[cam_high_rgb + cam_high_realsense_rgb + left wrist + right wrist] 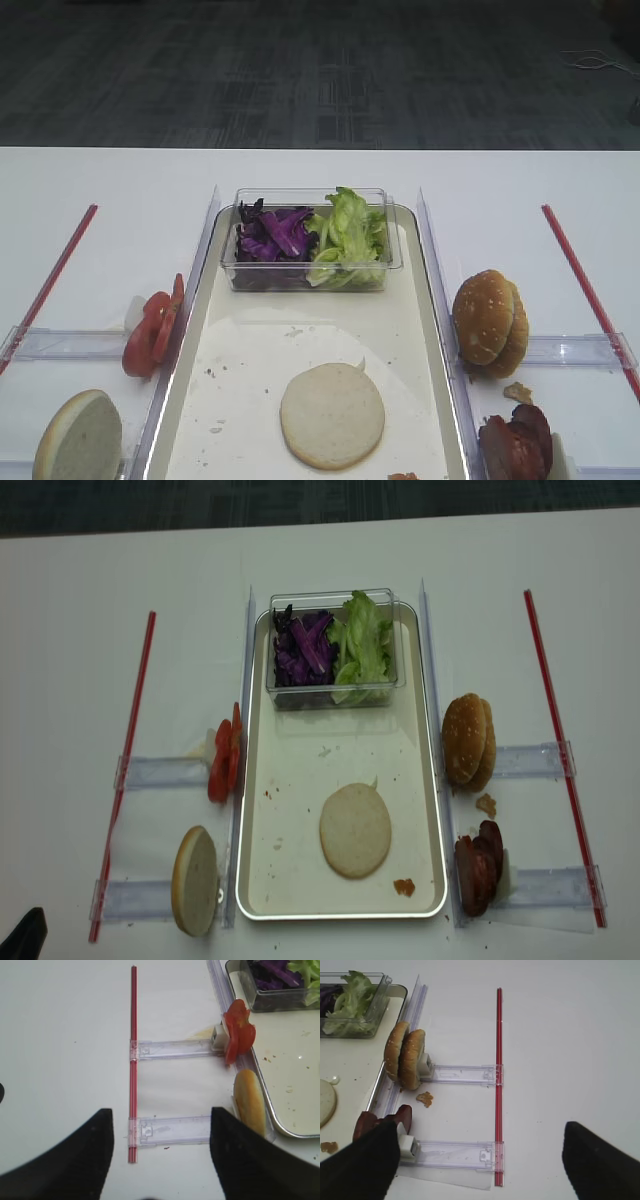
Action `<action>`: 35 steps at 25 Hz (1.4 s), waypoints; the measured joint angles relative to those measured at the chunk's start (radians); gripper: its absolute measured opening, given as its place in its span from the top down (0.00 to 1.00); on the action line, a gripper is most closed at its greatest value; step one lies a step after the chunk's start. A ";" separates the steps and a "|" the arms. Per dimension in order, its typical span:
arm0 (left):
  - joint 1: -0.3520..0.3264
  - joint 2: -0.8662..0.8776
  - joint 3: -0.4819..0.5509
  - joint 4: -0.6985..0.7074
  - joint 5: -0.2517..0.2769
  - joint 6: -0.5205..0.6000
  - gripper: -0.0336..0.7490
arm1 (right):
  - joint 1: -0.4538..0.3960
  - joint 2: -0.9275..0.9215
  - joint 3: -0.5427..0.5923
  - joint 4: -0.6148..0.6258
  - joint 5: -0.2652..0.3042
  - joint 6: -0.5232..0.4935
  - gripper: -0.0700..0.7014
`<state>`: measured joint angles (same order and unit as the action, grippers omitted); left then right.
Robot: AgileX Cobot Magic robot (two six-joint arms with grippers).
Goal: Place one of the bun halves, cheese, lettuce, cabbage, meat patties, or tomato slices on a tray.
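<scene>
The tray lies lengthwise in the middle of the white counter, its raised rim running between two clear plastic rails. A pale bun half lies flat on the tray's near part, with bare tray floor around it and a small crumb near its right. At the tray's far end a clear box holds the cabbage on the left and the lettuce on the right. Left of the tray, the tomato slices stand on edge, and another bun half stands nearer. Right of the tray are a sesame bun and the meat patties. Two red strips mark the outer edges, with open counter beyond them. No writing can be read. The left gripper is partly open and holds nothing, hovering over the counter left of the standing bun half. The right gripper is spread wide and empty, well back from the meat patties and well apart from the flat bun half.
</scene>
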<state>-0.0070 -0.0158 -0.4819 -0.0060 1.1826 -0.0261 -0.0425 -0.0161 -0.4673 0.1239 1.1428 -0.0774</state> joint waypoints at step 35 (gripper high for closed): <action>0.000 0.000 0.000 0.000 0.000 -0.001 0.45 | 0.000 0.000 0.000 0.000 0.000 0.000 0.02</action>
<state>-0.0070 -0.0158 -0.4819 -0.0060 1.1826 -0.0273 -0.0425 -0.0161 -0.4673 0.1239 1.1428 -0.0774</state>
